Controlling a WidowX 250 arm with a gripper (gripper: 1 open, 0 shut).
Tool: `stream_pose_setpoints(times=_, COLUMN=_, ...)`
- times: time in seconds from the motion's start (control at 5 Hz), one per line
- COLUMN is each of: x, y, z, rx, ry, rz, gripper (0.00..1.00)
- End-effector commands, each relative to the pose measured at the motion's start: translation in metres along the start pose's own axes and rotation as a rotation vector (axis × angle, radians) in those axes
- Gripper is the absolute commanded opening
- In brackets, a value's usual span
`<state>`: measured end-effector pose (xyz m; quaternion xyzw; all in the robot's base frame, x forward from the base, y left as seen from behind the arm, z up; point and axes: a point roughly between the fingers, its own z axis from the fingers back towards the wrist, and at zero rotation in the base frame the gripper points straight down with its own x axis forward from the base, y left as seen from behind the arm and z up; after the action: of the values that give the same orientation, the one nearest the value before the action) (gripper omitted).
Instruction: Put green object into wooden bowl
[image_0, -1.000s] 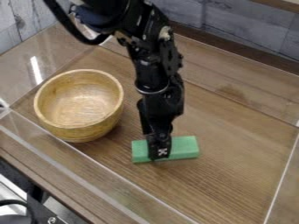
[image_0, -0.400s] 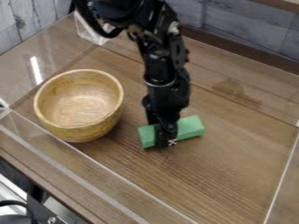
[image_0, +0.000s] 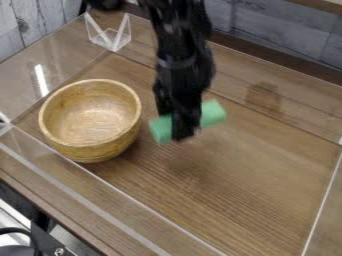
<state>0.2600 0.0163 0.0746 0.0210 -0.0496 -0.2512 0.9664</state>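
"Starting at the left of the frame, what are we aiming for?"

"Our wooden bowl (image_0: 90, 120), upright on the worktop (image_0: 247, 205) with its hollow facing up. We should aim for the middle of that hollow and keep away from the thick near wall."

"And just right of it, around the centre?"

"There we have our pincer (image_0: 178, 122), closed around the green object (image_0: 201, 122). The block looks tilted and blurred, and seems to be off the worktop, right of the bowl and apart from it. We can't make out the fingertips well enough to judge how firm our grip is."

"So how do we carry it over well?"

"We'd raise it until its lowest corner surely clears the rim, then travel left at an even pace, since a hurried swing could twist the block loose. Once all of it is over the hollow, we lower a little, let it settle, and only then let go."
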Motion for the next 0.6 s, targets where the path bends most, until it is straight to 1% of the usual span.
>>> stream_pose_setpoints(times=0.0, x=-0.009, y=-0.006, z=0.021, rx=0.025, ry=-0.064, rz=-0.028, gripper=0.00)
stream_pose_setpoints(times=0.2, x=-0.020, y=-0.024, z=0.020, rx=0.018, ry=-0.081, rz=-0.060, gripper=0.00)
stream_pose_setpoints(times=0.4, x=-0.014, y=-0.029, z=0.009, rx=0.024, ry=-0.092, rz=-0.023, gripper=0.00)
